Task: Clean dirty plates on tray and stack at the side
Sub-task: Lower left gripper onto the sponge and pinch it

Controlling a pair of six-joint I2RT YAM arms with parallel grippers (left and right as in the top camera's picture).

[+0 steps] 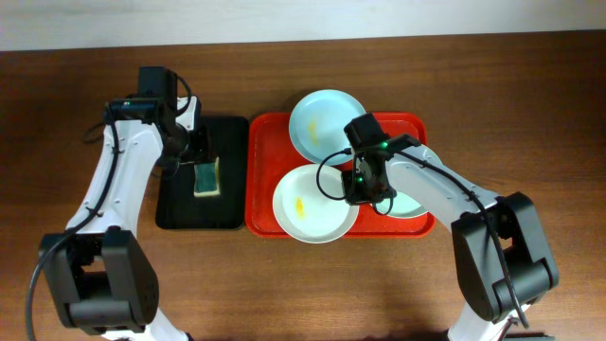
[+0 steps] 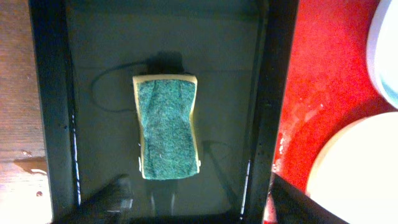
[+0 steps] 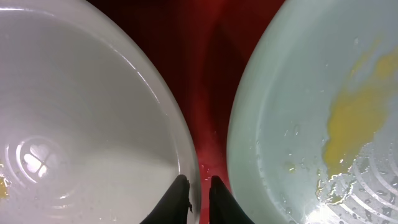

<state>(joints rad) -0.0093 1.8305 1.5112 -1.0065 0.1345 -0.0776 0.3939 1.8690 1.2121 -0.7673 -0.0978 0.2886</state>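
The red tray (image 1: 265, 142) holds three plates. A pale blue plate (image 1: 327, 121) lies at the back, a white plate (image 1: 308, 206) with a yellow smear at the front left, and a pale green plate (image 1: 409, 205) at the right, partly under my right arm. My right gripper (image 1: 363, 187) is shut on the white plate's right rim. Up close, one finger sits inside the white plate (image 3: 81, 124) and the other outside it over the red tray (image 3: 211, 74), beside the yellow-smeared green plate (image 3: 298, 93). My left gripper (image 2: 199, 208) hangs open above the green sponge (image 2: 166, 127).
The sponge (image 1: 206, 177) lies in a black tray (image 1: 180, 208) just left of the red tray. Bare wooden table (image 1: 530, 95) surrounds both trays. The white plate overhangs the red tray's front rim.
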